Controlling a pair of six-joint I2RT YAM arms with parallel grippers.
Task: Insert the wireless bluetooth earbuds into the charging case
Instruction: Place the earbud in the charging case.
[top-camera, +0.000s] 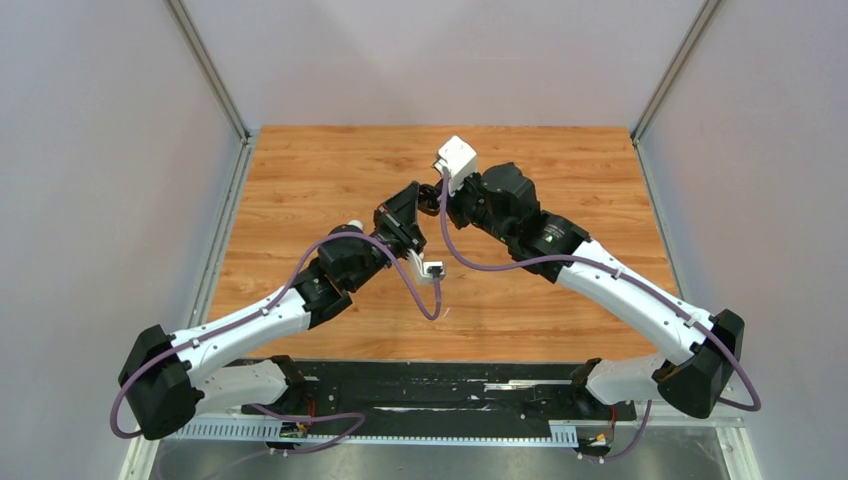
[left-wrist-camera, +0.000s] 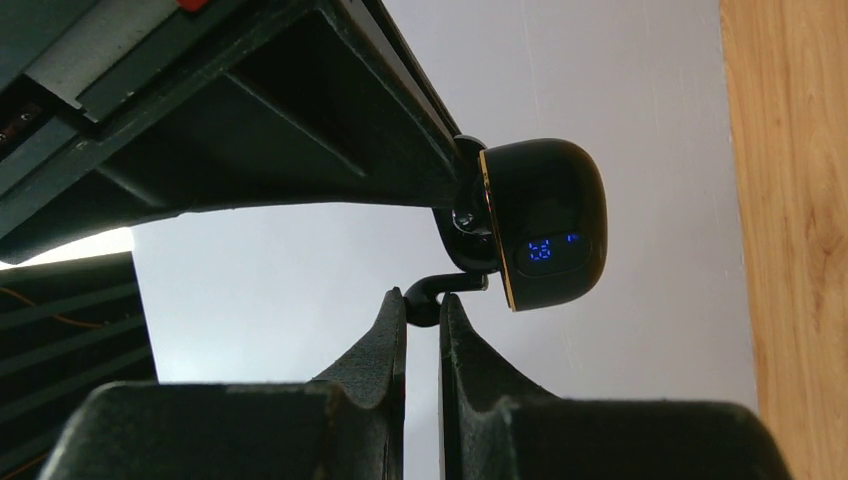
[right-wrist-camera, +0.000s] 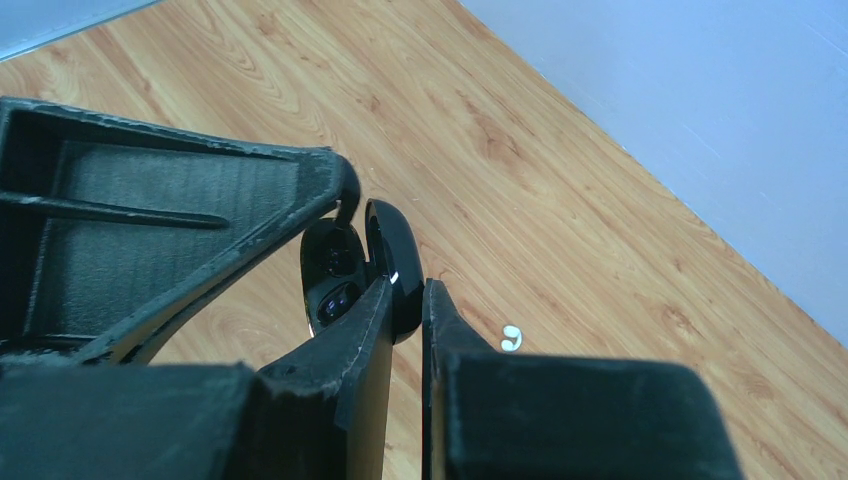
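Wood table (right-wrist-camera: 600, 200) | right pincer (right-wrist-camera: 408, 295) clamps open charging case (right-wrist-camera: 392, 240) | left pincer (left-wrist-camera: 422, 300) clamps black earbud (left-wrist-camera: 450, 281)

My arms meet above the middle of the bench (top-camera: 320, 180). The charging case (left-wrist-camera: 545, 225) sits between my right jaws, clear of the bench. An earbud (left-wrist-camera: 440, 288) sits between my left jaws, just beside the case. A second earbud (right-wrist-camera: 511, 338) lies on the bench, apart.

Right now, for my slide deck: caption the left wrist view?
Left gripper pinches a black earbud beside the blue-lit charging case.
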